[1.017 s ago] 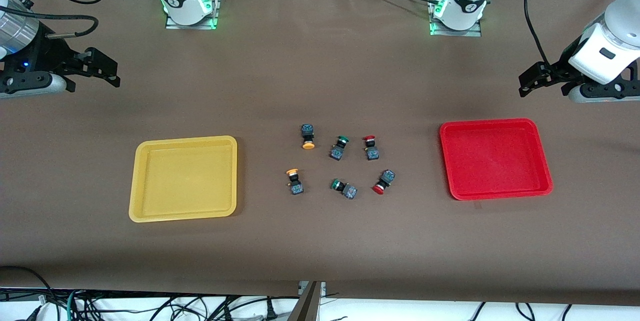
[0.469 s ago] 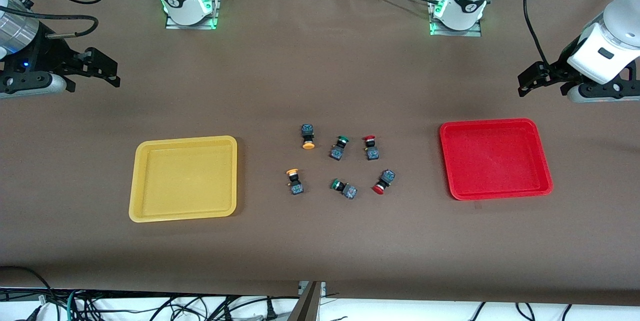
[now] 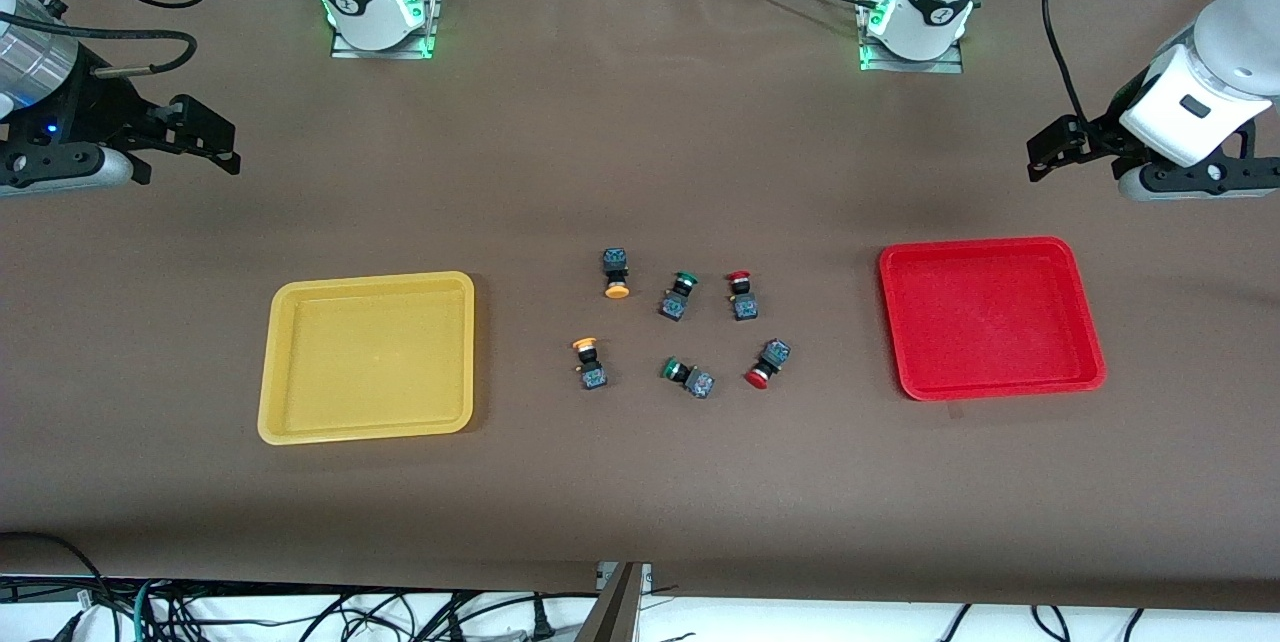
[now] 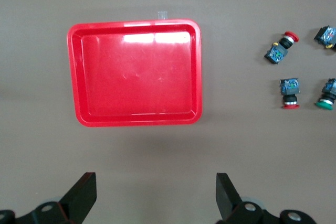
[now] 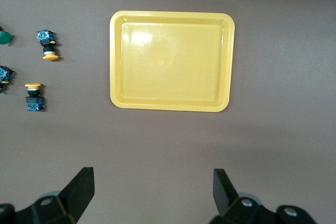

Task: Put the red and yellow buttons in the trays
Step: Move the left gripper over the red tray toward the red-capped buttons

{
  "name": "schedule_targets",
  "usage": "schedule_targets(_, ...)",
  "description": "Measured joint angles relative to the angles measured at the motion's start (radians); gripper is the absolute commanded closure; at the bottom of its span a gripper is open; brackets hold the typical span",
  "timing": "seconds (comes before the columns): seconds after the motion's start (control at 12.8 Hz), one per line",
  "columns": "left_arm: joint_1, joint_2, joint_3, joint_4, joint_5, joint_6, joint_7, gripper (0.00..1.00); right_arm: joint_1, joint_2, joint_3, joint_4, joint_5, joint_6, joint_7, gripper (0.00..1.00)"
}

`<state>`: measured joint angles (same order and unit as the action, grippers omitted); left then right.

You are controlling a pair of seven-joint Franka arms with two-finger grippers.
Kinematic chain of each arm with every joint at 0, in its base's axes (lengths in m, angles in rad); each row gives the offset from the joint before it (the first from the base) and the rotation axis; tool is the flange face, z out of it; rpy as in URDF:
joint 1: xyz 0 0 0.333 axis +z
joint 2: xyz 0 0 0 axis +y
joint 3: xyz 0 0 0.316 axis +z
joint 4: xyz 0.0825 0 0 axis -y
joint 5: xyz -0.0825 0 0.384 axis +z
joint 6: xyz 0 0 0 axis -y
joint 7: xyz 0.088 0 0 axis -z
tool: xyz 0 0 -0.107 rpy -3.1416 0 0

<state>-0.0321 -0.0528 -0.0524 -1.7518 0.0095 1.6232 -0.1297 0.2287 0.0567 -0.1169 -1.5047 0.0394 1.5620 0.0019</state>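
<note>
The six buttons lie mid-table between the trays: two yellow-capped (image 3: 616, 275) (image 3: 588, 364) toward the yellow tray (image 3: 365, 279), two green-capped in the middle, two red-capped (image 3: 742, 295) (image 3: 767, 364) toward the red tray (image 3: 980, 244). Both trays hold nothing. My left gripper (image 3: 1045, 152) is open and empty, up over bare table beside the red tray; its wrist view shows the gripper (image 4: 156, 198), the red tray (image 4: 135, 23) and both red buttons (image 4: 281, 51) (image 4: 289, 86). My right gripper (image 3: 215, 137) is open and empty over bare table beside the yellow tray; its wrist view shows the gripper (image 5: 152, 195), the yellow tray (image 5: 172, 15) and both yellow buttons (image 5: 48, 44) (image 5: 33, 97).
Two green-capped buttons (image 3: 679, 295) (image 3: 688, 376) lie between the yellow-capped and red-capped ones. The arm bases (image 3: 375, 12) (image 3: 915, 22) stand at the table's edge farthest from the front camera. Brown table cover spreads around the trays.
My left gripper has shifted slightly up in the front view and toward the table's middle. The right arm, the buttons and the trays have not moved.
</note>
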Motion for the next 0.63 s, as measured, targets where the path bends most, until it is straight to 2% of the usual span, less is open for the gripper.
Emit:
schedule_targets(0.16,-0.020,0.008,-0.002,0.000,-0.001,-0.007,0.008,0.00,0.000,0.000,0.000,0.000,0.000,0.000,0.000,0.00)
schedule_targets(0.31,-0.085,0.055,-0.004,0.015,-0.003,0.015,0.031,0.00,0.000,0.000,0.000,0.000,-0.007,0.005,0.000,0.00)
schedule_targets(0.47,-0.164,0.191,-0.006,0.117,-0.003,0.062,0.033,0.00,0.000,0.001,0.000,0.001,-0.011,0.006,0.000,0.00)
schedule_targets(0.63,-0.210,0.400,-0.008,0.274,-0.003,0.123,0.035,0.00,0.000,0.002,0.001,0.002,-0.011,0.007,0.000,0.00)
